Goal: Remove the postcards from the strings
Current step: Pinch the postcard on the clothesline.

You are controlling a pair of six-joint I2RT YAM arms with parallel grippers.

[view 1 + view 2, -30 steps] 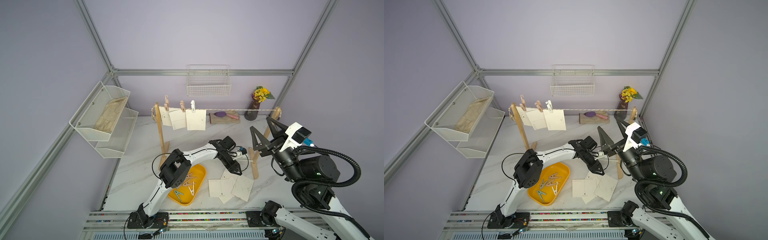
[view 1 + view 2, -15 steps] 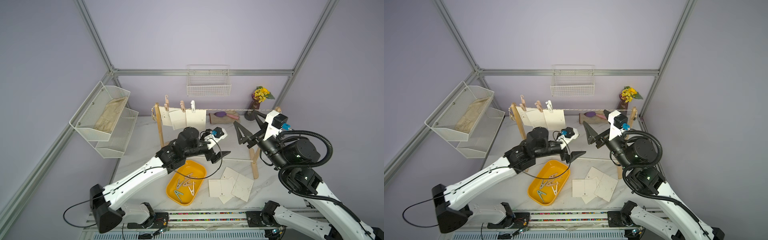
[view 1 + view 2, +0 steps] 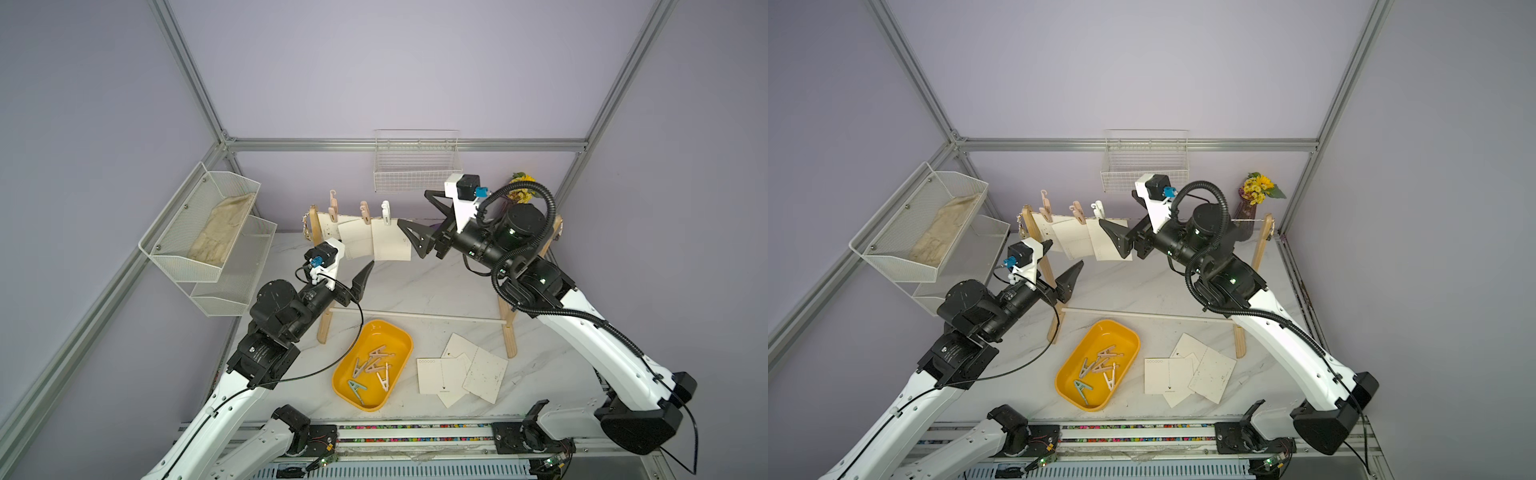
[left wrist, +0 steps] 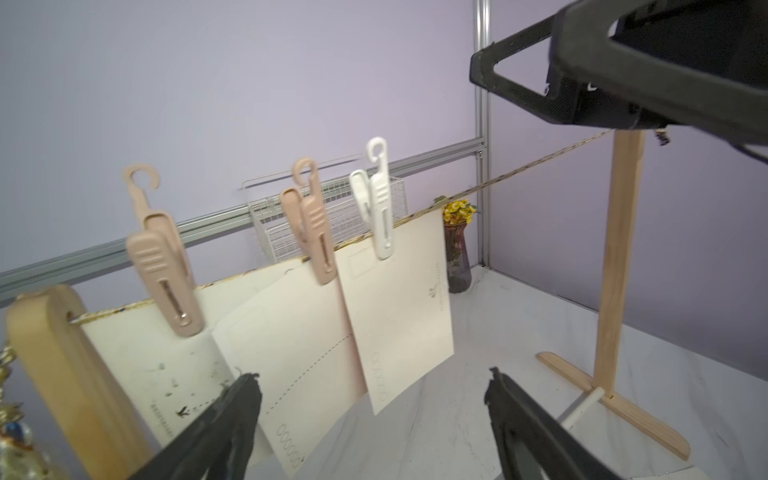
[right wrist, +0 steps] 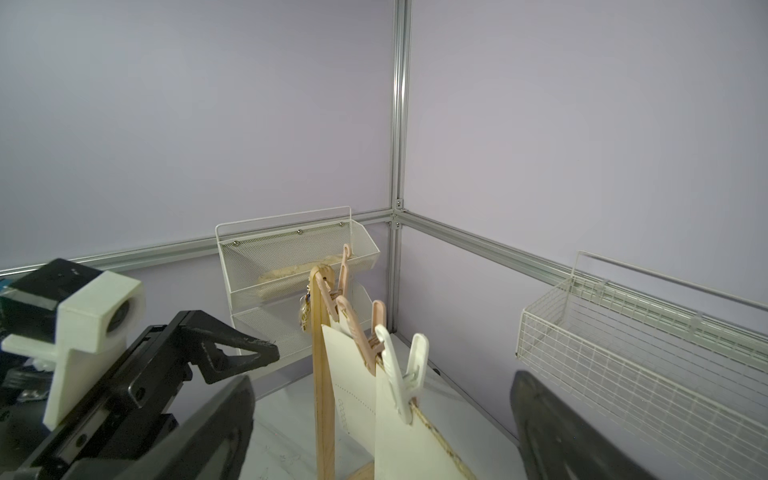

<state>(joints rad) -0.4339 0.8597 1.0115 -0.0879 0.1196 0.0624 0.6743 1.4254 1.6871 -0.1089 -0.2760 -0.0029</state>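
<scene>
Over marble (image 3: 436, 291), left end effector (image 4: 372, 377) and right end effector (image 3: 414, 208) gape empty.

A robotics lab test cell is shown. The space is enclosed by plain lilac wall panels (image 3: 374, 62) held in aluminium frame profiles (image 3: 399, 144). A white left arm (image 3: 216, 419) and right arm (image 3: 602, 357) are mounted on a rail (image 3: 415, 434) with exposed wiring at 6 o'clock of a marble-look tabletop (image 3: 432, 291). Household props are staged: a wire basket (image 3: 417, 174) at 12 o'clock, a mesh shelf (image 3: 187, 262) at 9 o'clock, a vase of flowers (image 3: 1258, 189) at 1 o'clock.

Both top views look down from high; wrist views closely share the postcards (image 4: 395, 311).
</scene>
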